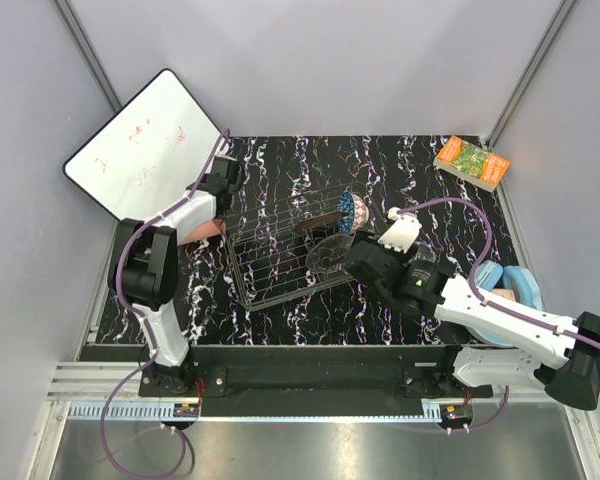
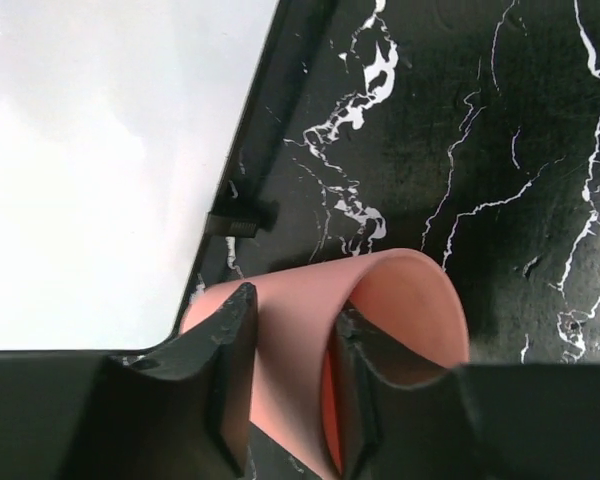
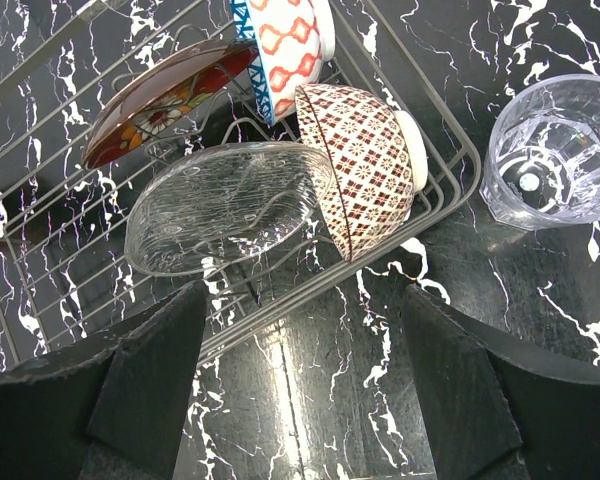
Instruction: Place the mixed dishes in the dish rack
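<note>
Pink plastic cup [image 2: 410, 300] wall between left gripper [image 2: 293, 306] jaws, grip unclear; right gripper [image 3: 302, 300] hovers, gaping

In the dish rack [image 1: 270, 265], at its right end, a plate [image 3: 165, 100], a glass bowl [image 3: 225, 205], a front bowl [image 3: 365, 165] and a rear bowl [image 3: 290, 40] are stood on edge. A cup [image 2: 380, 300] is laid left of the rack, a small glass [image 3: 555, 150] just right.
</note>
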You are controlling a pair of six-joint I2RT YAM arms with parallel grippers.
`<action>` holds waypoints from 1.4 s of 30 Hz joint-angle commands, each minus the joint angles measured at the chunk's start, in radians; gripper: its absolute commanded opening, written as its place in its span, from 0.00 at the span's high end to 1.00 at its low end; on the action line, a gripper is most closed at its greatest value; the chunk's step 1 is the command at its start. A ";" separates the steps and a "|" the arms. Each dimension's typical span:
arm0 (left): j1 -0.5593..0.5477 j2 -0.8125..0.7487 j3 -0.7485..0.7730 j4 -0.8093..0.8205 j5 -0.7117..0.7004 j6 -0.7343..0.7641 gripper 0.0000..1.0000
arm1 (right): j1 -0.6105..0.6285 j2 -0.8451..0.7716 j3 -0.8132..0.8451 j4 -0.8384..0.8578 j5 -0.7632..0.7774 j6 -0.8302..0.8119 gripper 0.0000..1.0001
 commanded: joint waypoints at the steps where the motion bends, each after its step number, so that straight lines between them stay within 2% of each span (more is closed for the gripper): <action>1: -0.026 -0.066 0.054 -0.044 0.083 -0.048 0.78 | 0.008 -0.004 -0.010 0.020 0.019 0.036 0.14; 2: -0.029 -0.073 0.064 -0.050 0.091 -0.052 0.90 | 0.006 -0.004 -0.011 0.020 0.016 0.039 0.14; 4: -0.037 -0.092 0.090 -0.069 0.108 -0.055 0.99 | 0.006 -0.004 -0.014 0.020 0.019 0.038 0.14; 5: -0.039 -0.098 0.099 -0.074 0.113 -0.060 1.00 | 0.008 -0.004 -0.016 0.019 0.022 0.039 0.14; 13: -0.039 -0.145 0.208 -0.118 0.116 -0.032 1.00 | 0.006 0.024 -0.002 0.023 -0.009 -0.007 0.18; 16: -0.039 -0.196 0.255 -0.132 0.132 -0.008 1.00 | 0.006 0.028 0.000 0.020 -0.003 -0.034 0.20; 20: -0.039 -0.337 0.308 -0.155 0.186 0.038 1.00 | 0.006 -0.001 -0.011 0.020 0.037 -0.062 0.19; 24: -0.039 -0.464 0.354 -0.225 0.353 0.060 1.00 | 0.006 -0.016 -0.020 0.032 0.048 -0.097 0.19; 27: -0.040 -0.547 0.355 -0.305 0.541 0.054 1.00 | 0.006 -0.015 -0.026 0.042 -0.009 -0.116 0.19; 32: -0.039 -0.639 0.332 -0.498 0.830 0.067 1.00 | 0.029 -0.028 -0.059 0.158 -0.216 -0.287 0.29; 34: -0.039 -0.659 0.294 -0.543 0.971 0.078 1.00 | 0.088 -0.028 -0.060 0.199 -0.282 -0.382 0.34; 36: -0.039 -0.685 0.228 -0.575 1.039 0.083 1.00 | 0.130 0.001 -0.039 0.207 -0.320 -0.425 0.37; 40: -0.037 -0.702 0.188 -0.571 1.001 0.083 1.00 | 0.221 0.125 0.016 0.226 -0.446 -0.491 0.51; 41: -0.031 -0.701 0.203 -0.568 0.995 0.081 1.00 | 0.248 0.189 0.044 0.229 -0.461 -0.499 0.59; 42: -0.026 -0.701 0.219 -0.564 0.993 0.077 1.00 | 0.262 0.223 0.058 0.230 -0.483 -0.511 0.63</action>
